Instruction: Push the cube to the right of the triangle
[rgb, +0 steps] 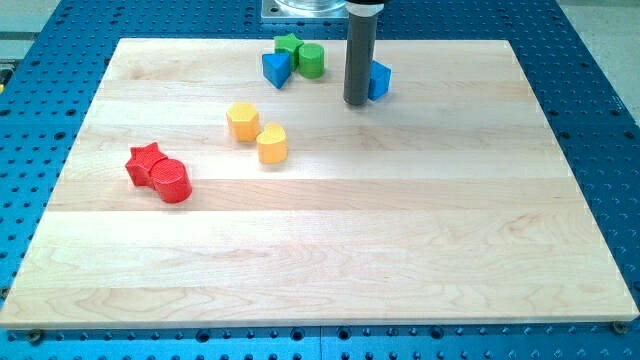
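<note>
A blue cube sits near the view's top, right of centre, partly hidden by my rod. My tip rests on the board just left of the cube, touching or nearly touching it. A blue triangle lies further to the left, beside a green cylinder and a green star-shaped block.
A yellow hexagon and a yellow heart-shaped block lie left of centre. A red star and a red cylinder sit at the view's left. The wooden board lies on a blue perforated table.
</note>
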